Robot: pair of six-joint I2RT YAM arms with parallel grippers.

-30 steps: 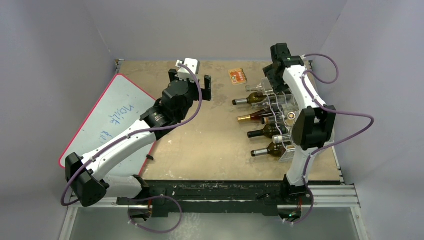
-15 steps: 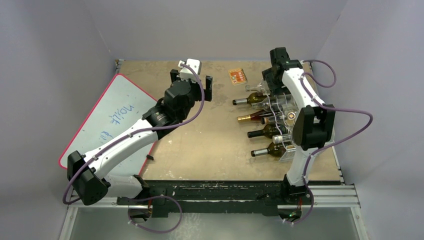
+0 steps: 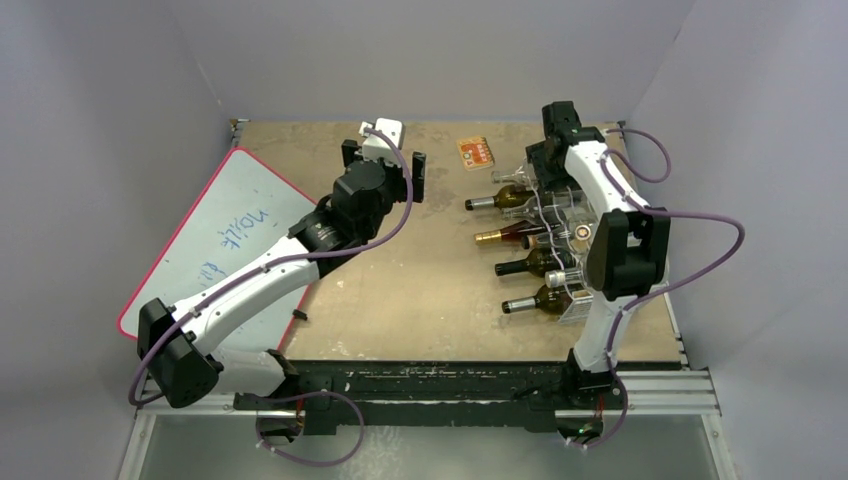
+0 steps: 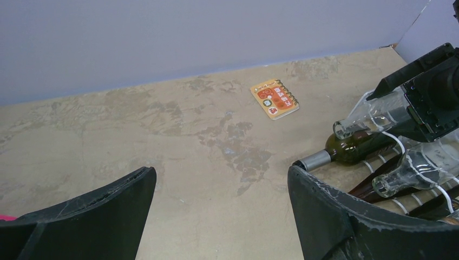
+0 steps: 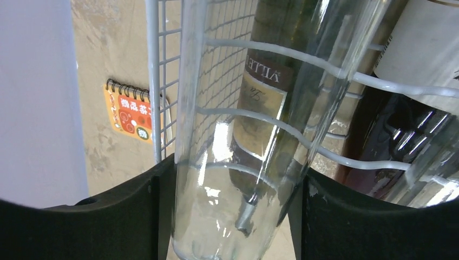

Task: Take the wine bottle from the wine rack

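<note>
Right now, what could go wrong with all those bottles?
The clear bottle is slippery glass, so it could slide out between the right fingers and drop. White wires of the wine rack cross it, so pulling might snag and shake the dark bottles close by.

The left gripper [image 4: 221, 179] has its two black fingers [image 4: 103, 211] wide apart, with nothing between them. Past them is the brown table [image 4: 135, 124], which has dark stains on it. A small orange notebook [image 4: 275, 99] lies flat near the far edge. By the right edge, bottles lie on the white wires of the wine rack [image 4: 401, 146]. One is a dark bottle [image 4: 354, 150] with a silver cap, and there are two clear bottles [image 4: 373, 115]. The black right gripper [image 4: 406, 103] is at the farther clear one.
</note>
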